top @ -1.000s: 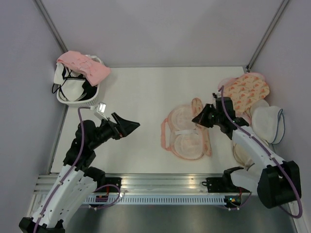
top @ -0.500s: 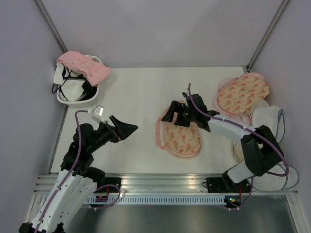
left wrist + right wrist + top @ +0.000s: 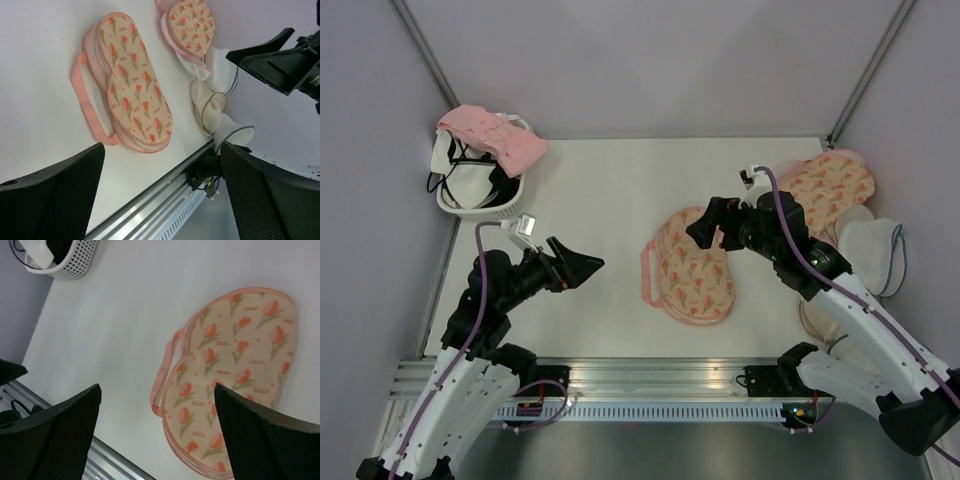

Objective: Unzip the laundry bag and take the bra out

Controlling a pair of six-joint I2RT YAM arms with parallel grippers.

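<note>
Laundry bag [image 3: 692, 268], unzipped, lies flat on white table [image 3: 600, 190]; perforated basket [image 3: 470, 211], far-left corner, holds garments [image 3: 495, 138]. Left gripper [image 3: 590, 270] and right gripper [image 3: 715, 235] gape, empty. Grey walls [image 3: 650, 60].

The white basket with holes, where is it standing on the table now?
In the top view, the white basket stands in the table's far left corner, beyond the left tool, with clothes piled in it.

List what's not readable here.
Bra: in no view; the printed top of the bag covers its inside.
Zip pull: too small in every view.
Basket contents: pink cloth covers them in top view; right wrist view crops the basket.
White pouches: right arm hides part, top view.
</note>
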